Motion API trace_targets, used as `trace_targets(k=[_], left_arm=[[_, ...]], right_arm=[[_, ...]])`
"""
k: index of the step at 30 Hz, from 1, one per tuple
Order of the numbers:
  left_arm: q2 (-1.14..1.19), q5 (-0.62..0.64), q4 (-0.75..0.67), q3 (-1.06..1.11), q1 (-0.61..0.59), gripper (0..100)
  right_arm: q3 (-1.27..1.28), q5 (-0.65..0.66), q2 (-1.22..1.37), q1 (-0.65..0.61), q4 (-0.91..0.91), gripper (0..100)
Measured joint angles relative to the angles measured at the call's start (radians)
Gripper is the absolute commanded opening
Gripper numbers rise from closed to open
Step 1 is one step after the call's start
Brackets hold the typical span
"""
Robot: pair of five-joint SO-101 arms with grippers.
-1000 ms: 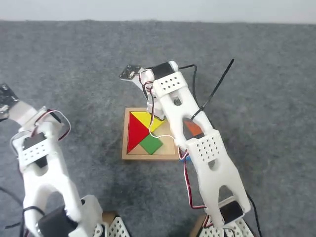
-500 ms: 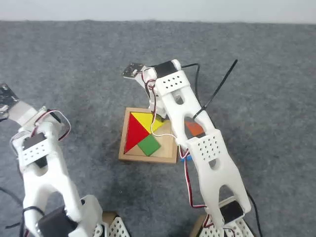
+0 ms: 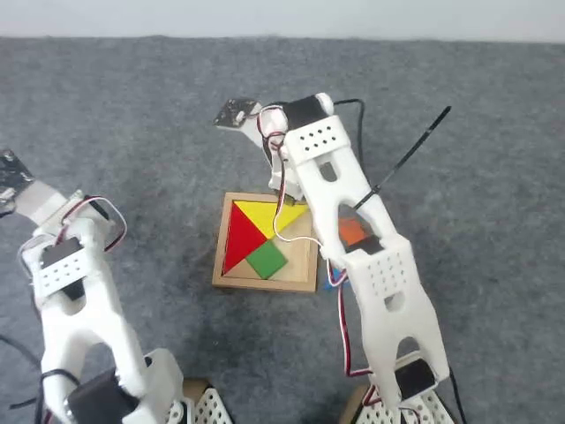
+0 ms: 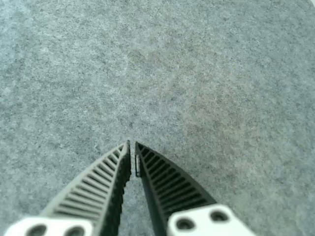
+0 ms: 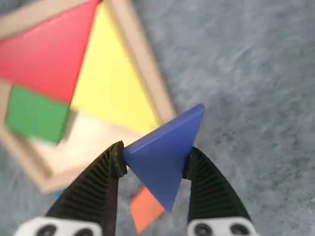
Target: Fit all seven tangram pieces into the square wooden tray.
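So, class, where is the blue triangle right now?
In the right wrist view, the blue triangle sits clamped in the right pincer, beside the rim of the wooden tray.

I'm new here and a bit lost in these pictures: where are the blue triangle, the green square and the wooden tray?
blue triangle point(image 5: 165, 160), right wrist view, middle of its face.
green square point(image 3: 267, 259), high view, its centre.
wooden tray point(image 3: 265, 284), high view, its near rim.

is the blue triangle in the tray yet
No, the blue triangle is clamped between the fingers of the right pincer, held up off the tray rather than lying in it.
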Motion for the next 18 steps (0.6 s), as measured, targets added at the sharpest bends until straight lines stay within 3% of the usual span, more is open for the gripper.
trace_targets(k=[10, 18], left_arm=[[0.0, 0.0, 0.0, 0.0, 0.0, 1], [0.0, 0.0, 0.0, 0.0, -0.002, 1]], right_arm=[[0.606, 0.433, -0.448, -0.026, -0.012, 1.9], [1.054, 0.744, -0.565, -0.092, -0.313, 1.0]])
